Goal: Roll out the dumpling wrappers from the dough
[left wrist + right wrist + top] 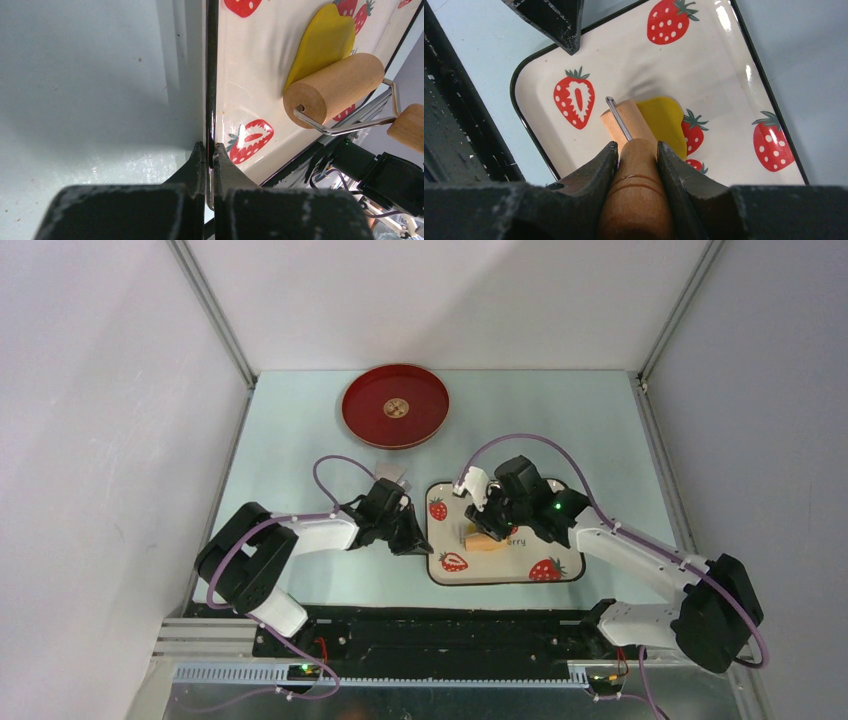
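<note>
Rolling now, I'd guess: right gripper (pixel 636 146) clamps the roller (pixel 332 87) handle, left gripper (pixel 210 150) pinches the tray (pixel 212 75) rim. Uneven pressure could leave dough (pixel 322 42) lopsided or sticking.

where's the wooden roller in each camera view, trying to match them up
top external: wooden roller sits mid-tray, under the right arm's wrist.
left wrist: roller is at upper right, its drum at the edge of the yellow dough.
right wrist: roller is at bottom centre, its handle clamped in the right pincer.
shared landmark: the strawberry tray, seen in all three views.
</note>
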